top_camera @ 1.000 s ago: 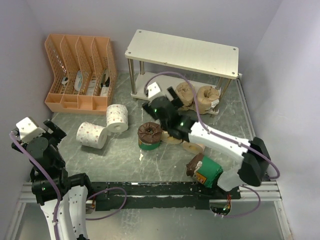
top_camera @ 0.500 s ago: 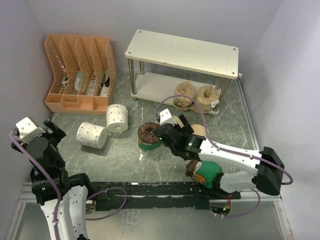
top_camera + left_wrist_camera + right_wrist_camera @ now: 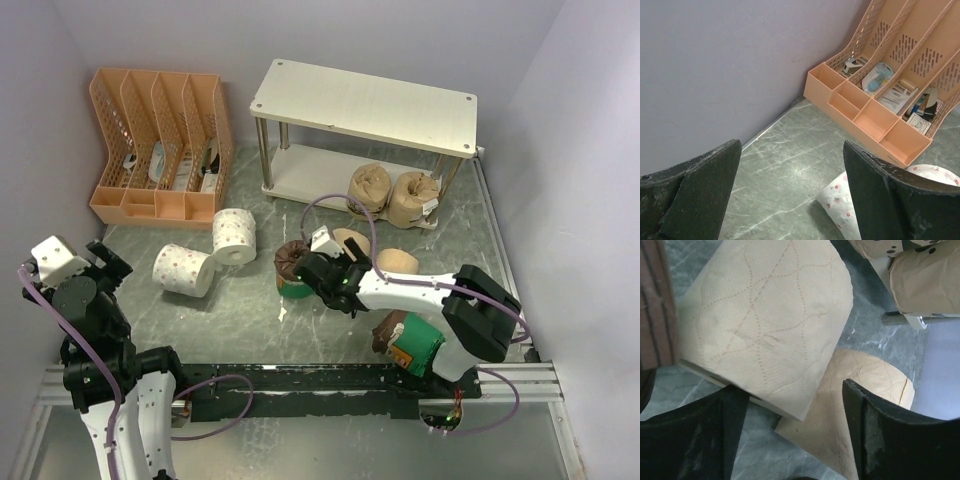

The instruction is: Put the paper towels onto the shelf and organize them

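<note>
The shelf [image 3: 365, 105] stands at the back with two beige rolls [image 3: 370, 185] [image 3: 410, 196] on its lower board. My right gripper [image 3: 345, 265] is open and empty, low over two loose beige rolls [image 3: 765, 320] [image 3: 860, 410], its fingers [image 3: 900, 440] either side of where they meet. A green-banded roll [image 3: 290, 270] stands just left of it, its brown end [image 3: 655, 305] at the right wrist view's edge. Another green-banded roll [image 3: 415, 345] lies by the right arm's base. Two white speckled rolls [image 3: 185, 270] [image 3: 235, 235] lie at the left. My left gripper [image 3: 105, 258] is open, raised, left of the white rolls [image 3: 855, 205].
An orange slotted file organizer [image 3: 160, 145] with small items stands at the back left, also in the left wrist view [image 3: 880, 100]. Walls close the left, back and right sides. A shelf leg [image 3: 905, 319] shows near the right gripper.
My right gripper has drawn back from the shelf's lower board, leaving a beige roll there, and has come toward the near side over the two loose beige rolls. The left arm has not moved.
</note>
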`<act>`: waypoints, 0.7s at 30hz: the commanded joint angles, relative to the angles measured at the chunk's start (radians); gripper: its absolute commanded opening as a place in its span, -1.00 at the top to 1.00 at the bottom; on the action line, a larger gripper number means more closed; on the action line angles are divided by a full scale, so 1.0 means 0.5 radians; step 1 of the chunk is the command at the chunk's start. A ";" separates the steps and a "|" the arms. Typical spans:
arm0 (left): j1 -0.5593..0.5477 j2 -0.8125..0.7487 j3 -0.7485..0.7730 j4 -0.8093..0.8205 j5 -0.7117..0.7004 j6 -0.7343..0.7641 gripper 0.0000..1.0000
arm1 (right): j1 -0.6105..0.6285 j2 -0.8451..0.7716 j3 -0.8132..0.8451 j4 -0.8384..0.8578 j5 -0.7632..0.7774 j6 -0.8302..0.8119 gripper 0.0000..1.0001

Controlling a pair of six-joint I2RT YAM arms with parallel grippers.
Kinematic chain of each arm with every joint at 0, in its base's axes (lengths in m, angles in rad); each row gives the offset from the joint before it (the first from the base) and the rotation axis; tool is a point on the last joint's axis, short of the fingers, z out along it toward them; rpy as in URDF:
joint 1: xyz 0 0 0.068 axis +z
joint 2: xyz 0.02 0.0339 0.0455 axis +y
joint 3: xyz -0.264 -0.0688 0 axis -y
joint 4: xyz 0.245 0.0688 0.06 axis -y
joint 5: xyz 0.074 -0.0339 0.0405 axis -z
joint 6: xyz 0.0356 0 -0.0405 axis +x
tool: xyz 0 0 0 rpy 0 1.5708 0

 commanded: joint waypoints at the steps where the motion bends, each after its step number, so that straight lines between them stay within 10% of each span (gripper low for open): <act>1: -0.016 -0.028 -0.019 0.059 -0.034 0.006 -0.89 | -0.061 0.019 -0.039 0.195 0.023 0.019 -0.28; 7: -0.013 -0.030 -0.020 0.063 -0.026 0.007 -0.89 | -0.084 0.020 -0.070 0.279 -0.047 0.018 1.00; 21: 0.034 -0.016 -0.022 0.071 0.030 -0.005 -0.89 | -0.057 -0.958 -0.086 0.453 -0.672 0.870 1.00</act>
